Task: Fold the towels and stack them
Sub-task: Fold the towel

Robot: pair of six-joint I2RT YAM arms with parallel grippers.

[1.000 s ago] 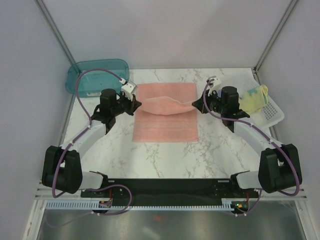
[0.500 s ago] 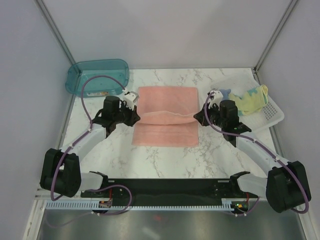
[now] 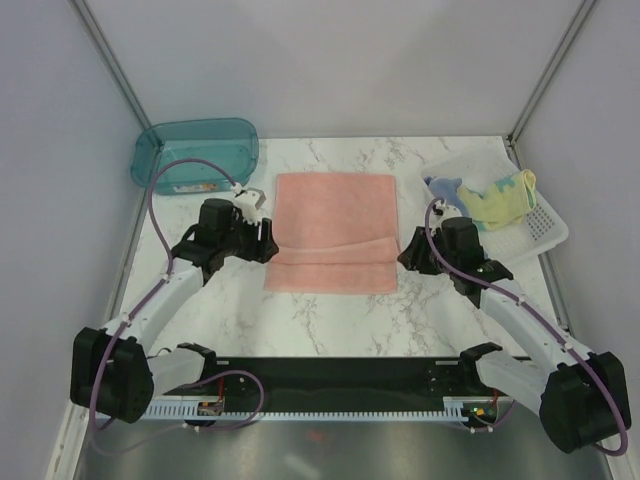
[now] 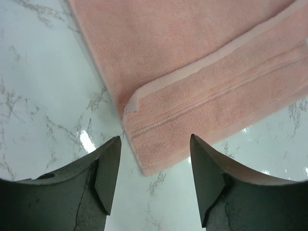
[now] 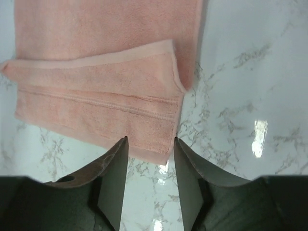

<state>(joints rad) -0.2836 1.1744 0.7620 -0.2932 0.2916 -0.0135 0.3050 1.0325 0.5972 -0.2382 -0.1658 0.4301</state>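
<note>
Hovering over the part-folded salmon-pink towel's (image 3: 335, 215) near corners on the bench (image 3: 330, 325), left pincer (image 4: 154, 144) and right pincer (image 5: 150, 144) gape, released.

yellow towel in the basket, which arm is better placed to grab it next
Right. The right pincer is near the basket holding the yellow towel; the left pincer sits beyond the pink towel, farther off.

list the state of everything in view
pink towel: flat on table, partly folded, not held
yellow towel: crumpled in basket
blue towel: crumpled in basket
basket: holds two towels
bin: upright, far left corner
left end effector: open, empty
right end effector: open, empty
</note>
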